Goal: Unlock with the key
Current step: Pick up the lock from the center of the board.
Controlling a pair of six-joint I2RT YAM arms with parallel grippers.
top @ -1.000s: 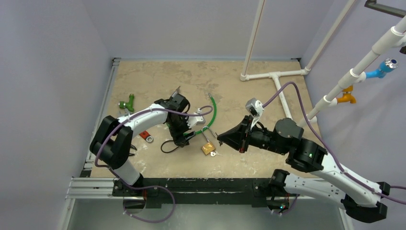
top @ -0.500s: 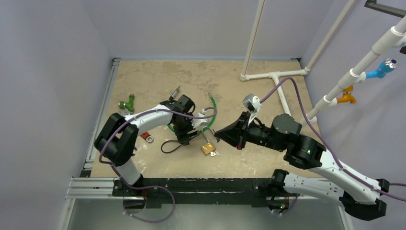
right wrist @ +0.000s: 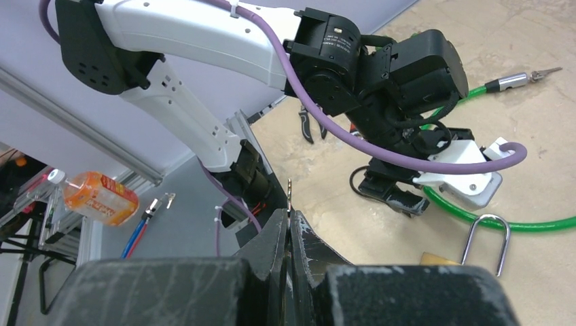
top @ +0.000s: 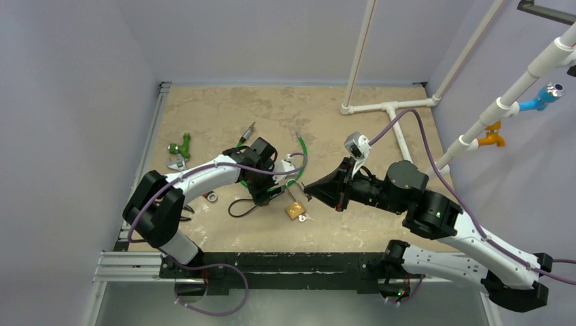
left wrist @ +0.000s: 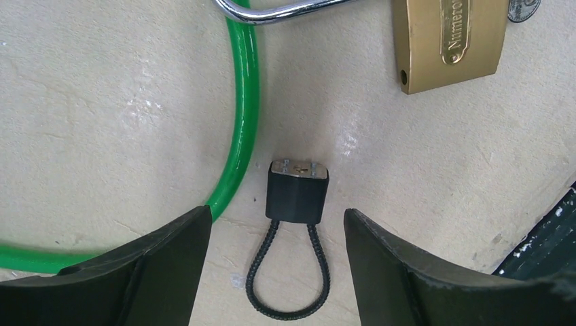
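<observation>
Padlock (top: pixel 295 209), brass, lies flat on the bench (top: pixel 217 112) nearest the arm bases, not yet touched. Right tool (top: pixel 311 190), at the padlock's 1 o'clock, is pressed together on a thin metal blade, apparently the key (right wrist: pixel 290 193). It has barely moved over the last second and now holds there, so insertion looks next once the blade is lined up. Left tool (top: pixel 267 195), at 10 o'clock, jaws apart though slightly narrowed, has swung in beside the green cable (left wrist: pixel 241 122) and straddles a small black lock (left wrist: pixel 297 190), gripping nothing, so the padlock is unbraced.
</observation>
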